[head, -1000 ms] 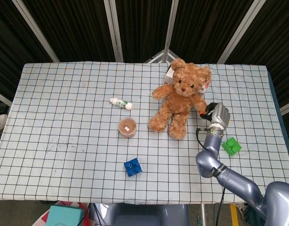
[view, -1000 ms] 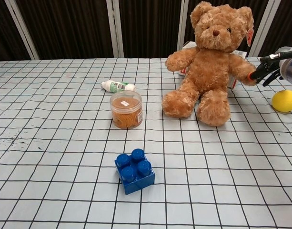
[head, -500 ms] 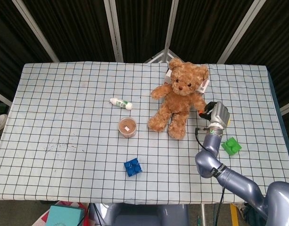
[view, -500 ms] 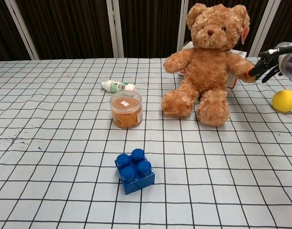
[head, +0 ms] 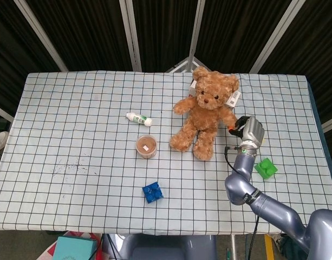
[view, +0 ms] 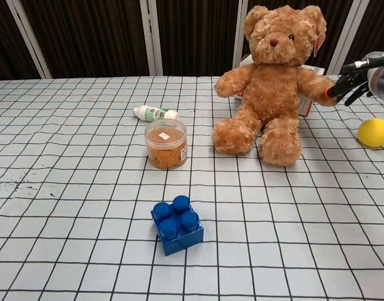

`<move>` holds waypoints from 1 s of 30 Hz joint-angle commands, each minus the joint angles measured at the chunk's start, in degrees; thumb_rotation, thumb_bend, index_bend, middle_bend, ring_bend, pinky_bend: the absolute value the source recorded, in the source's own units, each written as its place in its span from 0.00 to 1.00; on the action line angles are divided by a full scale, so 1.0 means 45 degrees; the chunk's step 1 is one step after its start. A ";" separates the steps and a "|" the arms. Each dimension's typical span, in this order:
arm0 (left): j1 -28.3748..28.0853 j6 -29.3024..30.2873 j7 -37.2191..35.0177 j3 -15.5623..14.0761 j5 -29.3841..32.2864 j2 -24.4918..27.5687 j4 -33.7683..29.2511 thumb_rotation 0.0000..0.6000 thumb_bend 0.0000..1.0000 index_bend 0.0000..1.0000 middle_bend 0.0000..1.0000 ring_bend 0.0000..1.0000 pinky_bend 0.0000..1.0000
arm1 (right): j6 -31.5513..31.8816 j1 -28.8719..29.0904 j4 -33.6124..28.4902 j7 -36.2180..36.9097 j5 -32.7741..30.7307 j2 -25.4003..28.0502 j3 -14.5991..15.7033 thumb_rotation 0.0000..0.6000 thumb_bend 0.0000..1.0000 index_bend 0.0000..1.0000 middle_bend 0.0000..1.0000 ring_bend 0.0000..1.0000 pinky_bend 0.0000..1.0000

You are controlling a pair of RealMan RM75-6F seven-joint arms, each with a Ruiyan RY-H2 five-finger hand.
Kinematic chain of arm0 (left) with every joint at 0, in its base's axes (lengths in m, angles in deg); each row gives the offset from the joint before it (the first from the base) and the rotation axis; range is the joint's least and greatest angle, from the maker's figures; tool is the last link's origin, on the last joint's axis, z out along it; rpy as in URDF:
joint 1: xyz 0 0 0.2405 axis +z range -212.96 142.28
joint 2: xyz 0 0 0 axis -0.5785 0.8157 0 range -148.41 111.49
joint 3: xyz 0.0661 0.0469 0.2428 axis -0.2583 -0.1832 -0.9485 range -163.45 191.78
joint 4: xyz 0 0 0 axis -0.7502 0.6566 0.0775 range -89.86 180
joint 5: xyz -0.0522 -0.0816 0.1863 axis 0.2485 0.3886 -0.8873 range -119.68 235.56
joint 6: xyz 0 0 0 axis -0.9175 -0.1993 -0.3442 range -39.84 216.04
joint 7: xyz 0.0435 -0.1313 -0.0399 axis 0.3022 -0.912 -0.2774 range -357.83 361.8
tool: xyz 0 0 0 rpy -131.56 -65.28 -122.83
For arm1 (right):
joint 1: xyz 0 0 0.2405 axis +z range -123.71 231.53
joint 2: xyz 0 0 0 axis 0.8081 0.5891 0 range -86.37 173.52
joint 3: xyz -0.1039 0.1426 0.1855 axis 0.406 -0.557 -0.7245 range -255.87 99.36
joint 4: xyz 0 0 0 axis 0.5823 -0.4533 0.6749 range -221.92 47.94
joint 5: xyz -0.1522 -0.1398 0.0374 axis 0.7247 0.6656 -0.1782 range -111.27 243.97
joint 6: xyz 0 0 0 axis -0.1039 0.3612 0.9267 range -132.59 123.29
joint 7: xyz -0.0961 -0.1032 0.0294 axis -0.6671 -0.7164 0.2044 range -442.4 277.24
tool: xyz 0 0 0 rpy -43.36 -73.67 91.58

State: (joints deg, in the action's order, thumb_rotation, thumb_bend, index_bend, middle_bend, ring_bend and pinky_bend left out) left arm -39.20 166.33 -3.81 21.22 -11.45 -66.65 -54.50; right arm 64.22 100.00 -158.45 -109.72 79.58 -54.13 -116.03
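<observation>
Checked cloth [head: 73,119] on table, dark slatted panels [head: 160,32] behind

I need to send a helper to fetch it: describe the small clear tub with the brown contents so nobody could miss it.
Start at the big brown teddy bear sitting at the back of the checked tablecloth. Beside the bear's foot stands the round clear tub, filled with something orange-brown and bearing a small white label on its lid. It stands upright between the lying white tube behind it and the blue building brick in front.
</observation>
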 commanded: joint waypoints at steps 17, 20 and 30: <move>0.0019 0.0014 -0.0076 0.0005 0.0003 0.0029 0.0006 1.00 0.17 0.20 0.06 0.01 0.14 | -0.0083 -0.0014 -0.0287 -0.0045 0.0097 0.0124 0.0013 1.00 0.57 0.69 0.62 0.57 0.14; 0.0027 0.0021 -0.0116 0.0011 0.0004 0.0041 0.0010 1.00 0.17 0.20 0.06 0.01 0.14 | -0.0256 -0.0048 -0.0242 -0.0058 0.0044 0.0157 0.0055 1.00 0.57 0.69 0.62 0.57 0.14; 0.0032 0.0024 -0.0170 0.0018 -0.0002 0.0047 0.0029 1.00 0.17 0.20 0.06 0.01 0.14 | -0.0914 -0.0332 -0.1138 -0.0499 0.0030 0.0936 0.0468 1.00 0.31 0.10 0.30 0.34 0.04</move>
State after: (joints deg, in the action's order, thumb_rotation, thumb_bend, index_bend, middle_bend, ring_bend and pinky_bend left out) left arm -39.06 166.43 -4.56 21.30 -11.45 -66.44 -54.37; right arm 60.56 98.84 -162.78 -111.58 79.73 -50.63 -114.33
